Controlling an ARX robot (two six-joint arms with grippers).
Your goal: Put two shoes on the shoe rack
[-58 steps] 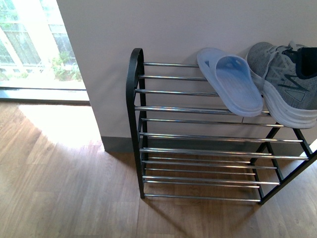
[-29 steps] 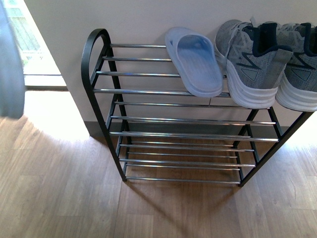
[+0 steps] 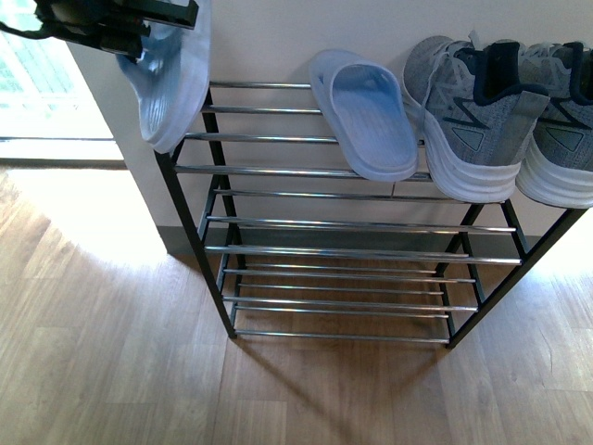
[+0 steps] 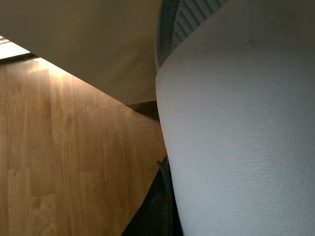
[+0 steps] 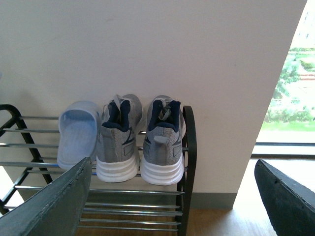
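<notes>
Left gripper (image 3: 139, 37) clamped on a pale blue slide (image 3: 171, 79), hanging it heel-down just beside the rack's (image 3: 190, 232) left end loop, over the wood floor (image 3: 102, 352). Right gripper (image 5: 172, 196) spread wide, holding nothing, facing the rack's other end. On the rack's top tier, a second slide (image 3: 363, 116) lying near the middle, the two grey sneakers (image 3: 468, 116) side by side just beyond it at the right end, heels outward, toes toward the wall (image 3: 371, 23).
</notes>
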